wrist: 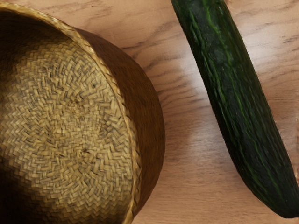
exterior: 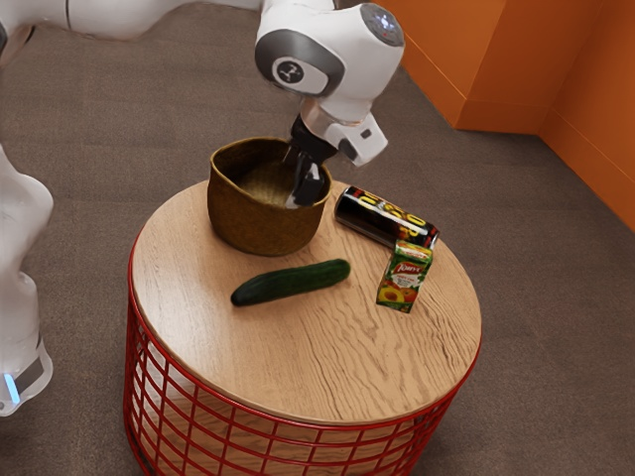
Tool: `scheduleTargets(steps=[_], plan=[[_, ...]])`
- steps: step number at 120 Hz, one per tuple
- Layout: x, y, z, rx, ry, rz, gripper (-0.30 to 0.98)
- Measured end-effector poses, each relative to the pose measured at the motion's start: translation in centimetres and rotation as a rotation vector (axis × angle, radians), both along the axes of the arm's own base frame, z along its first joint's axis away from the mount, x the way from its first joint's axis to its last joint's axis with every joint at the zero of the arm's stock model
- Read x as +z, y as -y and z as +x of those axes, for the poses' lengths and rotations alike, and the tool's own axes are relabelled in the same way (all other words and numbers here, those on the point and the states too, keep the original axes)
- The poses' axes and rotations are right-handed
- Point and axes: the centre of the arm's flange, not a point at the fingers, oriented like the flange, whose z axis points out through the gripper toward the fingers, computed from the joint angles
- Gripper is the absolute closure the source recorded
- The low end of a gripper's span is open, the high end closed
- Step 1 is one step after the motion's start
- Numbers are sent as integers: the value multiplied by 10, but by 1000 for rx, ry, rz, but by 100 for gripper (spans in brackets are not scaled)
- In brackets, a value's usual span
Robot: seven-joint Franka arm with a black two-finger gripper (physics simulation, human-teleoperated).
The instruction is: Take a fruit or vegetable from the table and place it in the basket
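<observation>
My gripper points down at the woven basket, over the side of its mouth toward the exterior view's right. Its fingers look apart, and I see nothing between them. A dark green cucumber lies on the wooden table in front of the basket, not touching it. In the wrist view the basket's woven floor appears bare beside the cucumber, with a strip of wood between basket and cucumber.
A black can lies on its side near the round table's far edge, toward the exterior view's right. Close by stands a small green juice carton. Red wire mesh surrounds the table below its top.
</observation>
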Motion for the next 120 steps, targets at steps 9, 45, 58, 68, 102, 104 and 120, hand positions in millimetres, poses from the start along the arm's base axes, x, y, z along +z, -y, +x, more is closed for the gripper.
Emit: scheduleTargets(steps=[9,45,58,68,102,104,120], plan=[[14,5,5,-9,65,-11,0],[-3,40,11,81,151,-122,0],[-16,41,13,152,149,-144,0],[-23,42,13,198,149,-155,0],[-38,41,17,320,153,-168,0],[-40,41,17,326,151,-168,0],[-55,38,18,374,129,-166,0]])
